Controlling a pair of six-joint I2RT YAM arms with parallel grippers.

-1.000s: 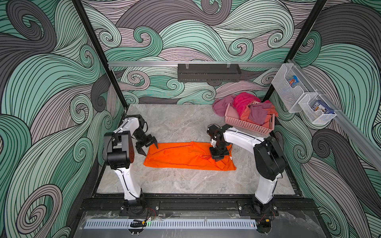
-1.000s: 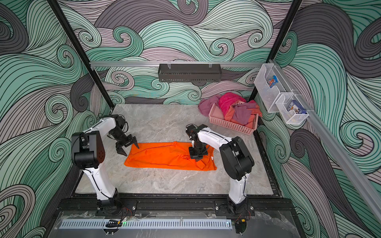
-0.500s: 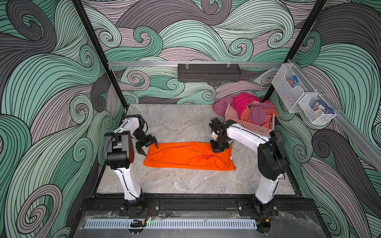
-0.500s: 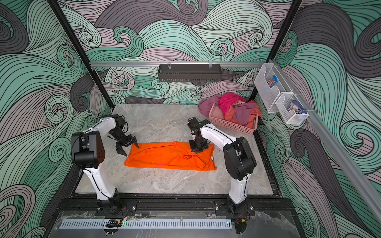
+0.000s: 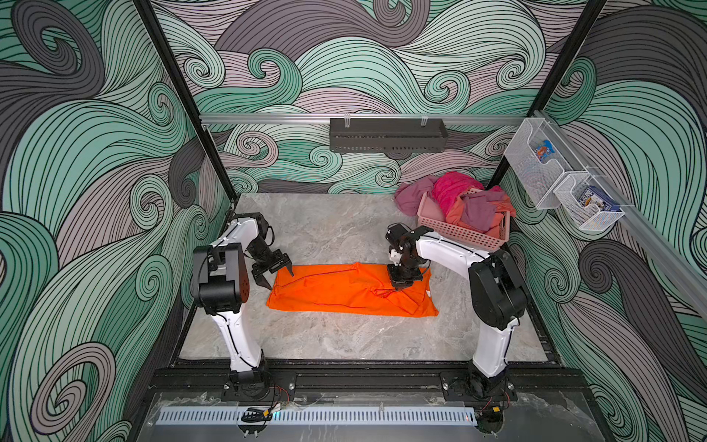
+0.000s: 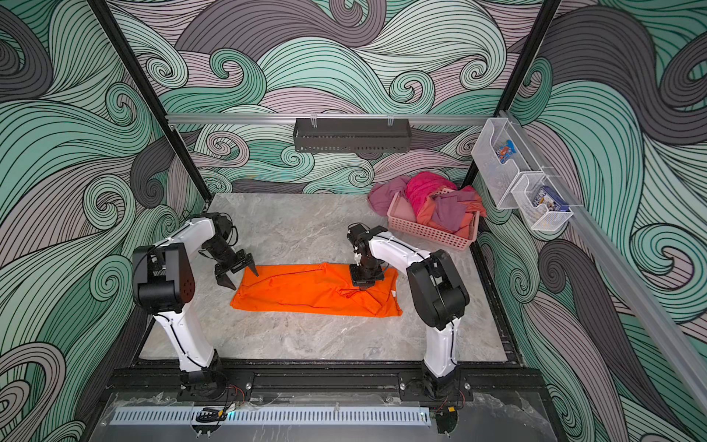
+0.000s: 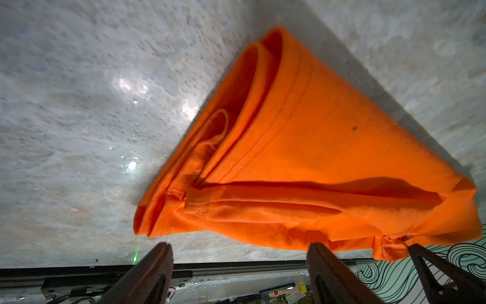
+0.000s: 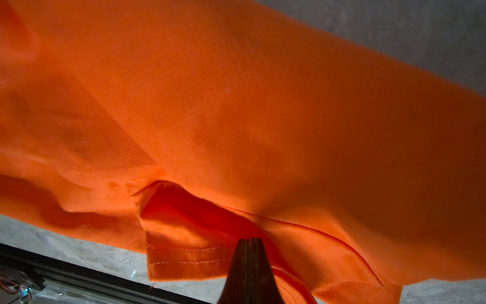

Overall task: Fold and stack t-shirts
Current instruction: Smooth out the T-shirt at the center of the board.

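While t-shirt (image 5: 344,292) lies folded, left hand (image 5: 279,279) spread beside it; right hand (image 5: 398,286) closed atop.

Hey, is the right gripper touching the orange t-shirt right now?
Touching. In the right wrist view the right gripper, fingers shut, presses into the orange t-shirt; creases gather at its tip.

Orange t-shirt (image 5: 344,292) lies folded lengthwise, creased, on the table.
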